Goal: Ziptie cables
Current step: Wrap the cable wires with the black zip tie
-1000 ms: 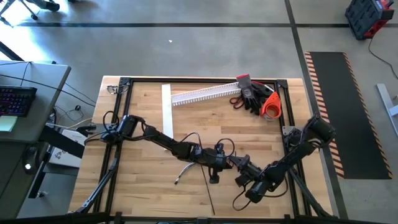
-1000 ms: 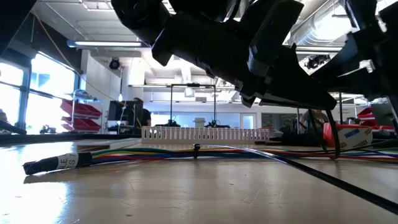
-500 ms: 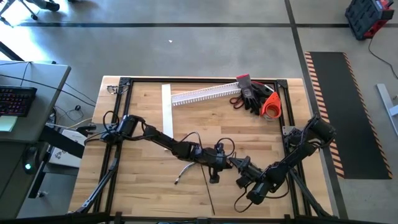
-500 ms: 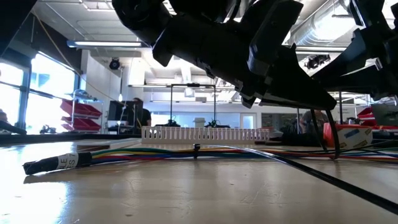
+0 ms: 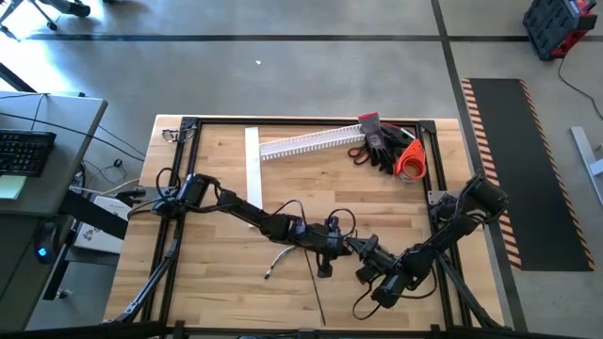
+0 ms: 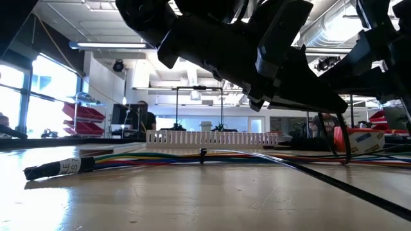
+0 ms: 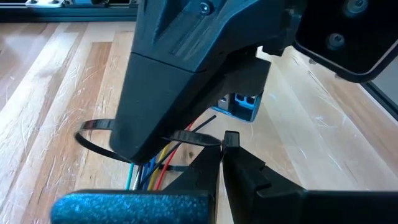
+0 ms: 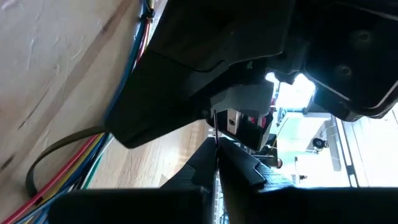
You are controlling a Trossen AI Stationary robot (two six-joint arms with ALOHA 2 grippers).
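Note:
The cables [image 5: 283,224] lie at mid-table as a loose bundle of coloured and dark wires [image 6: 148,157]; their black-sleeved end [image 6: 51,168] rests on the wood. A black ziptie [image 7: 93,127] is looped round the wires [image 7: 146,171]. My left gripper [image 5: 337,243] and my right gripper [image 5: 356,247] meet tip to tip just right of the bundle, and both are shut on this ziptie. A second ziptie [image 5: 316,282] lies straight on the table nearer the near edge. My left gripper [image 7: 222,149] pinches the looped ziptie at its small square head [image 7: 231,137], between the two fingertips. The loop runs from there round the wires, which rest on the table. My right gripper [image 8: 217,149] pinches the ziptie's thin tail [image 8: 214,127] between its fingertips, coming from the table's right. The strip runs straight out of the fingers toward the left gripper's body.
A white slotted channel [image 5: 311,143] and a flat white strip [image 5: 252,165] lie toward the far edge. Black gloves [image 5: 382,146], red-handled cutters [image 5: 358,151] and an orange tape roll [image 5: 412,162] sit in the far right corner. A black frame [image 5: 188,127] borders the table.

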